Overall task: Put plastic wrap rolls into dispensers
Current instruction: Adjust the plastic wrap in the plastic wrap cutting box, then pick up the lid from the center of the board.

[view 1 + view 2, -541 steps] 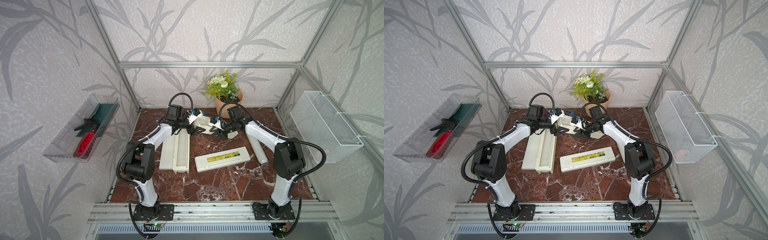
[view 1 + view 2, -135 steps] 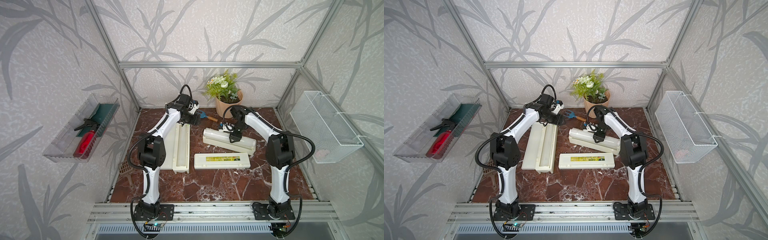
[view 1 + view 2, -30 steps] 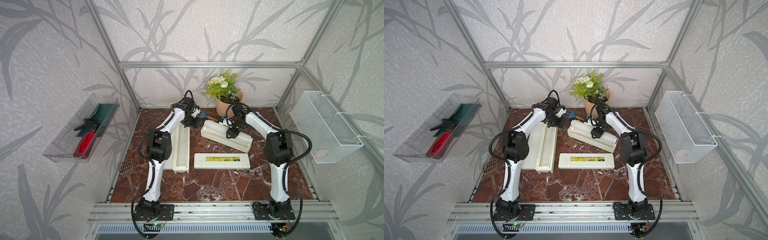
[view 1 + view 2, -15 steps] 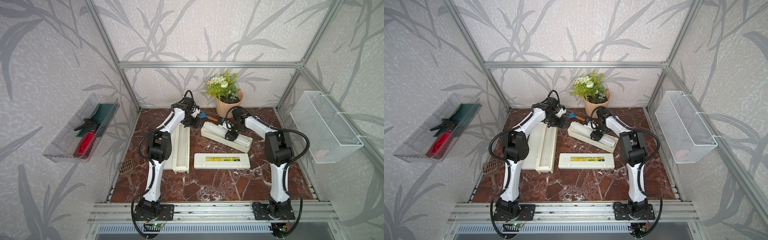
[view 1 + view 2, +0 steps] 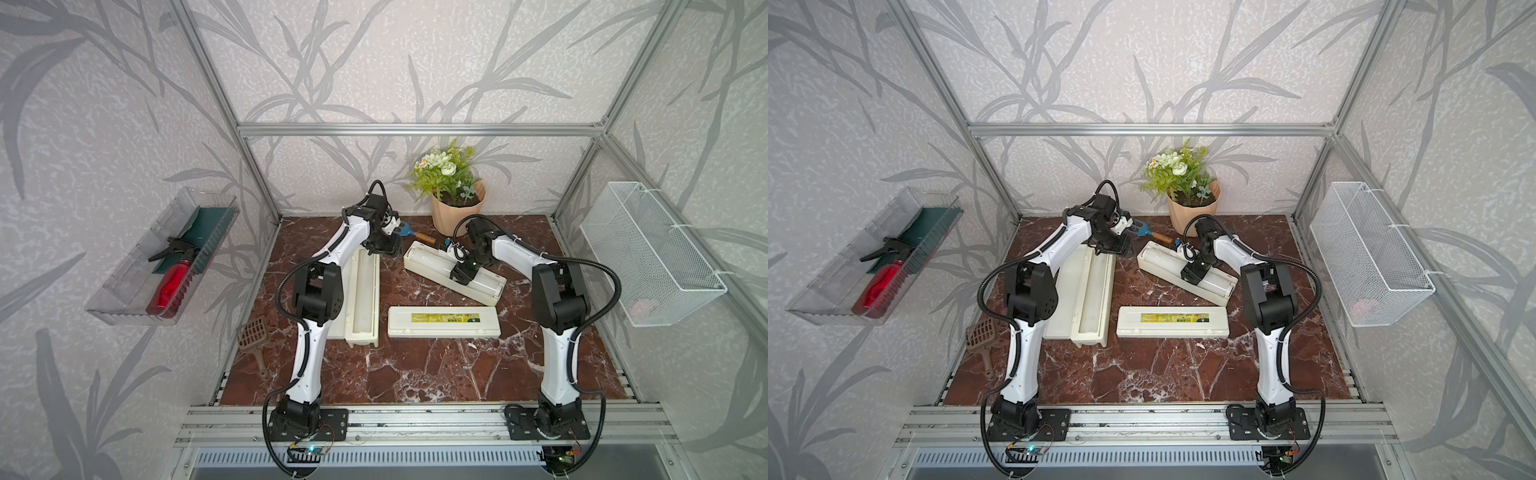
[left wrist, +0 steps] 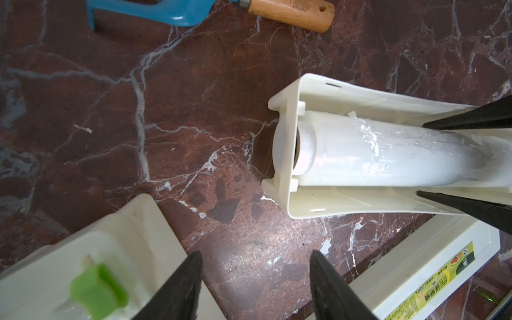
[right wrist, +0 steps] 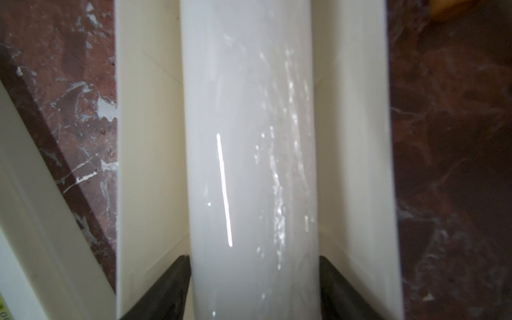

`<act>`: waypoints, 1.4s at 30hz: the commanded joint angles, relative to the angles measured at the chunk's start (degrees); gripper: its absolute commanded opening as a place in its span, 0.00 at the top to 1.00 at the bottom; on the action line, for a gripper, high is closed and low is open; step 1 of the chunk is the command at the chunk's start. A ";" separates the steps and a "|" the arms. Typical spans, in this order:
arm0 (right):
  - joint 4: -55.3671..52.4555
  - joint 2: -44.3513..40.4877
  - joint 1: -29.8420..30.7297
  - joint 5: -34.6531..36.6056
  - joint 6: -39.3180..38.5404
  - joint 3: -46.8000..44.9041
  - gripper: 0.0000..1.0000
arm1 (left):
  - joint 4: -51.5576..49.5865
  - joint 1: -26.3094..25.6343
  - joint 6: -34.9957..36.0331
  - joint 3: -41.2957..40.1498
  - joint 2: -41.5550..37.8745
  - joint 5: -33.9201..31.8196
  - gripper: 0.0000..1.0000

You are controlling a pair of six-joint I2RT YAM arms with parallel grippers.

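An open dispenser [image 5: 419,262] lies slantwise at the back middle of the table. A glossy white plastic wrap roll [image 5: 484,283] lies in its trough [image 7: 149,138]. My right gripper [image 5: 460,274] straddles the roll [image 7: 249,110] at mid-length, open, with its fingers [image 7: 177,288] beside the film. In the left wrist view one of these fingers stands off the roll [image 6: 374,155]. My left gripper [image 5: 384,249] hangs open and empty over bare marble [image 6: 255,253]. It is by the far end of a second open dispenser [image 5: 361,299]. I cannot tell what is in that one. A closed dispenser [image 5: 442,321] with a yellow-green label lies in front.
A blue hand rake [image 5: 409,232] with a wooden handle lies behind the dispensers, and a flower pot [image 5: 455,208] stands at the back. A brown scoop [image 5: 253,336] rests at the left edge. A tray [image 5: 124,291] with a red spray bottle and a wire basket [image 5: 652,253] hang on the side walls.
My right gripper's jaws have spread a little off the roll, which stays in the slanted dispenser. The left arm has moved lower.
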 commanded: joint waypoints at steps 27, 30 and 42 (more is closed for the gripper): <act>1.76 -16.66 13.79 -10.07 -3.53 -22.15 0.01 | 0.53 2.90 -2.96 3.92 -4.29 0.33 0.35; 0.90 -14.72 15.26 -9.21 -4.82 -22.05 0.01 | 0.59 3.15 -2.84 2.15 -5.31 0.13 0.35; -1.89 -8.68 18.69 0.47 -5.73 -19.25 0.01 | 3.06 3.72 -2.67 -3.56 -7.75 -0.18 0.34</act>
